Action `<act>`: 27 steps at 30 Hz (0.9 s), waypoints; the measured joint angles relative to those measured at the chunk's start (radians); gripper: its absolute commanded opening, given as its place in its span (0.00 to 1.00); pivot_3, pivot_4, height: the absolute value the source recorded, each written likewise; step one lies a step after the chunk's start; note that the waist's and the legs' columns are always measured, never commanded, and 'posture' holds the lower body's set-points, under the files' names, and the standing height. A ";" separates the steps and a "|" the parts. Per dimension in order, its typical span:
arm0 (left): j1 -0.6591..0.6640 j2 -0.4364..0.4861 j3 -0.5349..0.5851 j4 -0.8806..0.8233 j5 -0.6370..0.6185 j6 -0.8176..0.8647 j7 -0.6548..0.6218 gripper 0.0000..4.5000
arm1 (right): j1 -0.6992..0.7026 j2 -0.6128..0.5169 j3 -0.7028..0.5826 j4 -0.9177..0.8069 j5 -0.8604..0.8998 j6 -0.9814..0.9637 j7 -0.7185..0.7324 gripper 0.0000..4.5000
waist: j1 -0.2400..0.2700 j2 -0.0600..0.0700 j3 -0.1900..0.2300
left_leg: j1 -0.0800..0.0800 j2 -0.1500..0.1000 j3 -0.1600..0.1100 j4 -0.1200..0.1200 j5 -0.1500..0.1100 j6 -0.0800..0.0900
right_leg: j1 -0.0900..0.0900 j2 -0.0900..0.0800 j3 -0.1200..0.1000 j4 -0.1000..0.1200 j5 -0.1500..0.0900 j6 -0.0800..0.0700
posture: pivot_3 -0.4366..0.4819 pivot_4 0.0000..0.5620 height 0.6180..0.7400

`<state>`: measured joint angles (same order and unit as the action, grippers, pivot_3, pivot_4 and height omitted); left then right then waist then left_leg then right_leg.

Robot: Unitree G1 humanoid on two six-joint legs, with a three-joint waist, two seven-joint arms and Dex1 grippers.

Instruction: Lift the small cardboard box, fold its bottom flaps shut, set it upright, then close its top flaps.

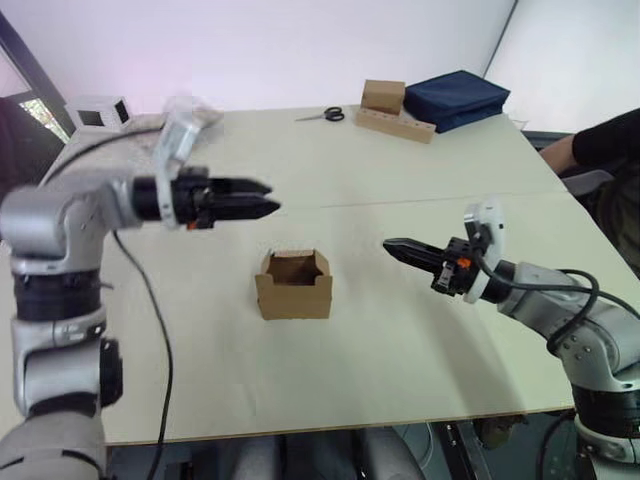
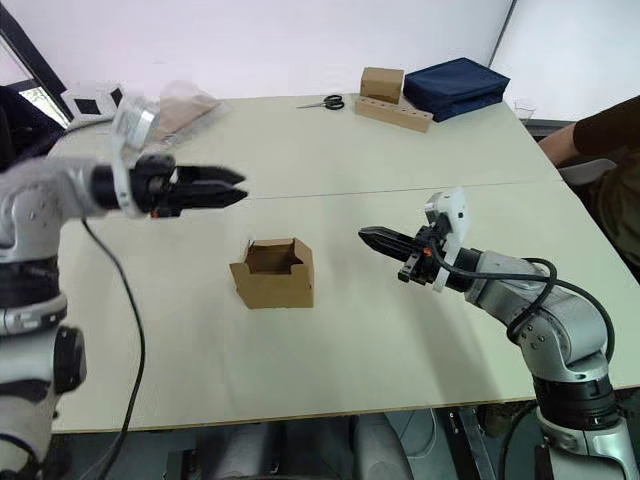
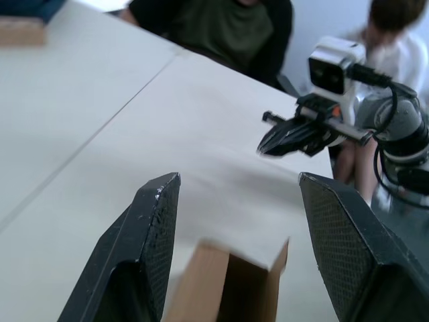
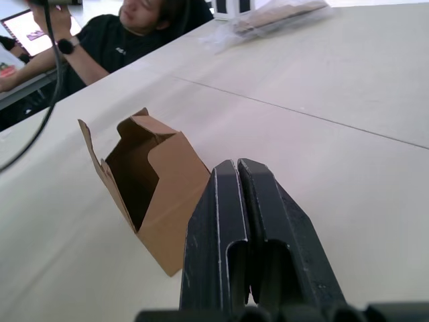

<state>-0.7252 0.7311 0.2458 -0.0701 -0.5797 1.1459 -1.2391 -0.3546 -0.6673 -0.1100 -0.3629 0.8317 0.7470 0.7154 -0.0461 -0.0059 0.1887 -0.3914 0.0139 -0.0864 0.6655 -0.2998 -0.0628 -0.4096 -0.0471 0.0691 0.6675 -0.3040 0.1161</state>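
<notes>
The small cardboard box (image 1: 294, 285) is seen upright on the pale table (image 1: 400, 330), its mouth open upward; the top flaps (image 1: 296, 262) are raised around the rim and not folded shut; the dark inside is visible from above. The box lies between the two pincers, below and ahead of the left gripper (image 1: 268, 204) and off the tips of the right gripper (image 1: 390, 245), touched by neither.

The left gripper is held in the air above the table, its fingers pointing toward the robot's right; in the left wrist view its two black fingers (image 3: 144, 248) are seen spread wide apart, with nothing held between them, and the edge of the box is seen beneath the gap. The right gripper is held low over the table, its tips pointing toward the box; in the right wrist view its fingers (image 4: 221, 235) are pressed together with no gap, and nothing is clamped.

Beyond both pincers, at the far edge of the table, scissors (image 1: 326, 114) are laid beside a brown block on a holed wooden strip (image 1: 392, 112); a folded dark blue cloth (image 1: 458, 98) is placed just beside that block; a white cube (image 1: 98, 112) with a dark window is seen at the far left corner; a person's dark sleeve (image 1: 605, 140) is rested past the right gripper's side of the table.
</notes>
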 measured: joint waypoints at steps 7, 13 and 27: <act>0.261 0.003 0.090 -0.123 -0.042 -0.063 0.114 0.01 | -0.067 0.018 0.122 0.048 -0.077 -0.019 0.085 0.00 | 0.028 -0.001 0.000 | 0.000 -0.001 -0.001 0.001 -0.001 0.001 | 0.002 -0.002 -0.001 0.000 0.000 0.000 | 0.48 0.27 1.00; 0.345 -0.039 0.064 -0.214 -0.078 -0.115 0.199 0.01 | -0.096 0.049 0.204 0.071 -0.142 -0.037 0.131 0.00 | 0.028 -0.002 0.000 | 0.000 -0.001 0.000 0.001 -0.001 0.001 | 0.001 -0.002 -0.001 0.000 0.000 0.000 | 0.48 0.27 1.00; 0.328 -0.069 -0.130 -0.165 -0.050 -0.256 0.276 0.01 | -0.131 0.104 0.280 0.152 -0.276 -0.085 0.175 0.00 | 0.026 -0.002 0.000 | 0.000 -0.001 0.000 0.000 -0.001 0.001 | 0.001 -0.001 -0.001 0.001 0.000 0.000 | 0.48 0.27 1.00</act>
<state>-0.3970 0.6618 0.1162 -0.2355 -0.6294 0.8896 -0.9629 -0.4853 -0.5631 0.1699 -0.2108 0.5561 0.6621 0.8903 -0.0196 -0.0074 0.1883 -0.3910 0.0129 -0.0866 0.6658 -0.3007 -0.0614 -0.4087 -0.0482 0.0681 0.6680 -0.3036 0.1162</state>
